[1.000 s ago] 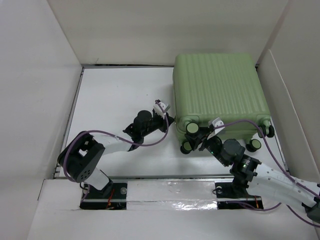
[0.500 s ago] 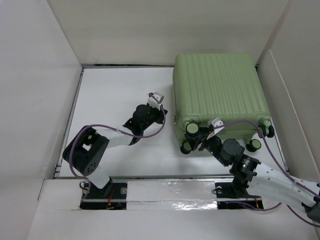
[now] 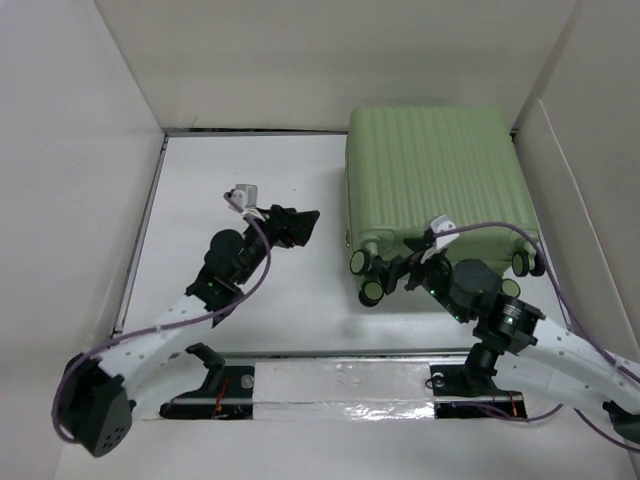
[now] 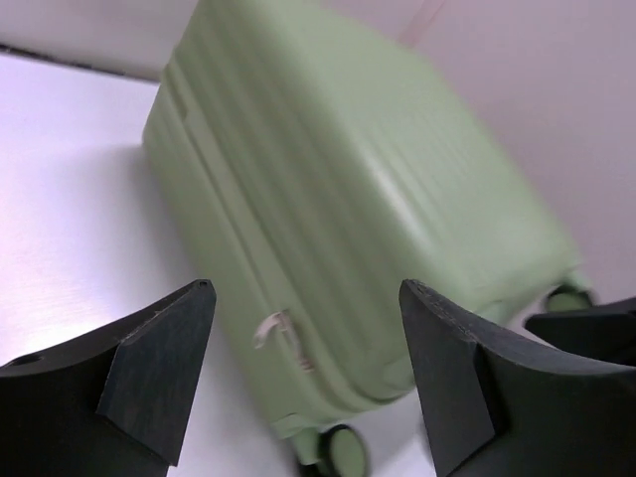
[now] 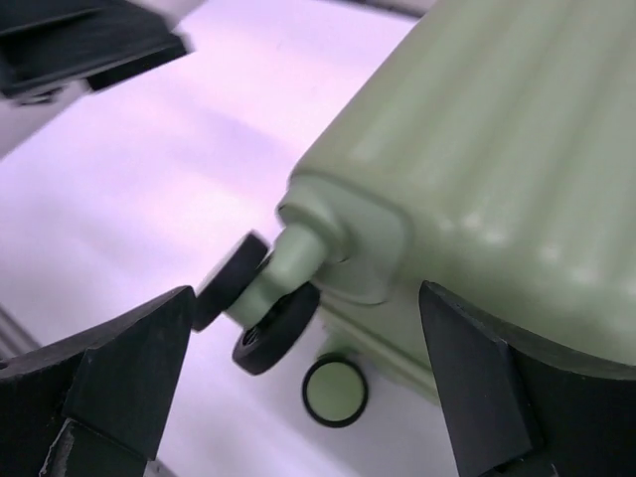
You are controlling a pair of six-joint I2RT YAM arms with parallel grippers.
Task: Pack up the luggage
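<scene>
The luggage [image 3: 435, 190] lay flat and closed in the far right corner of the white worktop [image 3: 200, 180], ribbed light-green shell up and spinner wheels [image 3: 370, 291] pointing toward the near edge. The left gripper [image 3: 297, 226] hung over the middle of the worktop, jaws open and empty, aimed at the case's left side but well apart from it. Its wrist camera showed a pale pull tab [image 4: 268, 328] on that side, though blurred. The right gripper [image 5: 306, 298] stood wide open at the case's near left corner. One black twin wheel [image 5: 253, 308] on its green stem sat between the fingers – clasped by neither.
</scene>
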